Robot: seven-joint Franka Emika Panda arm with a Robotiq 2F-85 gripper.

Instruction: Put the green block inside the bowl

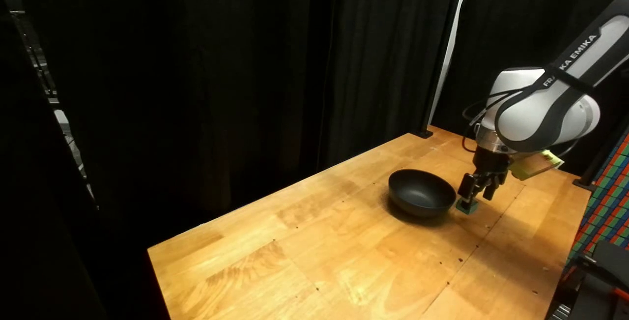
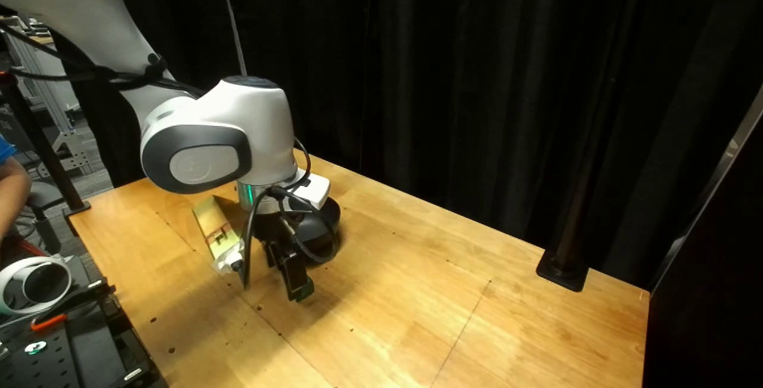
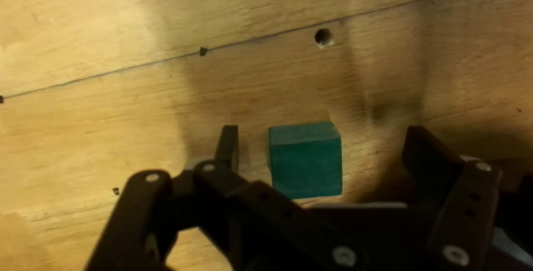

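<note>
Green cube-shaped block (image 3: 306, 165) rests on the light-brown wooden worktop (image 1: 354, 241), framed in the wrist view between widely parted black jaws, apart from both; in an exterior view, a round black bowl (image 1: 421, 194) stands nearby.

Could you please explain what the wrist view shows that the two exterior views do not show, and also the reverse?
Only the wrist view: a visible gap on each side of the green block, between it and the parted fingers of the hand.

Only the exterior views: the bowl, with the block outside it, the robot arm and the black curtains.

Shared: the block, the fingers and the wooden table.
</note>
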